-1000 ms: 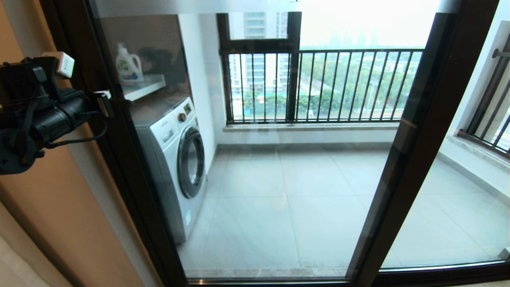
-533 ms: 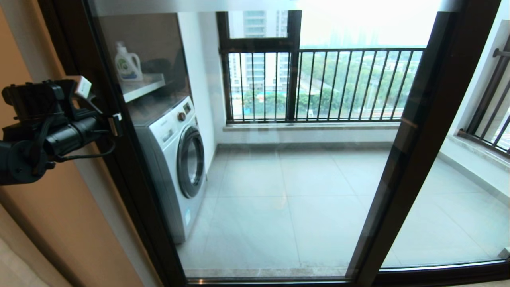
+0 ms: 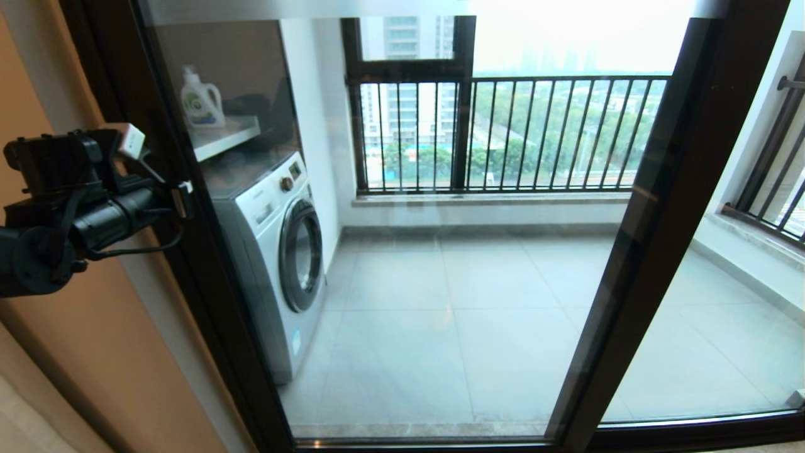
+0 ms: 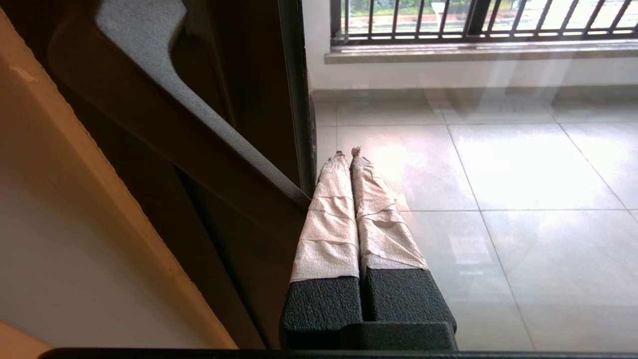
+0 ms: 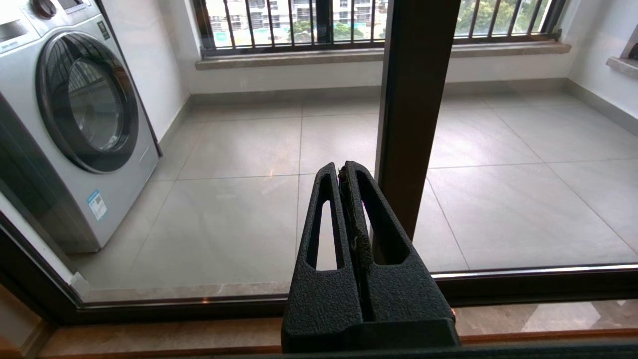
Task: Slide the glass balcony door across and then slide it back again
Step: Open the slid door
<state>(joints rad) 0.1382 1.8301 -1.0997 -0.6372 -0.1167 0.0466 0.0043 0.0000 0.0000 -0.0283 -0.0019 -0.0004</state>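
Observation:
The glass balcony door (image 3: 440, 283) fills the head view, with its dark left upright (image 3: 207, 270) beside the wall and its right upright (image 3: 654, 207) slanting across the right. My left gripper (image 3: 182, 198) is at the left upright at about handle height. In the left wrist view its tape-wrapped fingers (image 4: 347, 152) are shut with nothing between them and lie on the glass side, right against the dark pull handle (image 4: 164, 109). My right gripper (image 5: 343, 167) is shut and empty, low in front of the door's other upright (image 5: 413, 99); it is out of the head view.
Behind the glass stand a white washing machine (image 3: 277, 251), a shelf with a detergent bottle (image 3: 201, 100), a black-barred railing (image 3: 534, 132) and a tiled balcony floor (image 3: 478, 327). A tan wall (image 3: 94, 346) lies left of the door frame. The floor track (image 5: 498, 279) runs below.
My left gripper has dropped lower and moved a little to the right along the left upright; it is still moving slowly. The door's uprights look unmoved.

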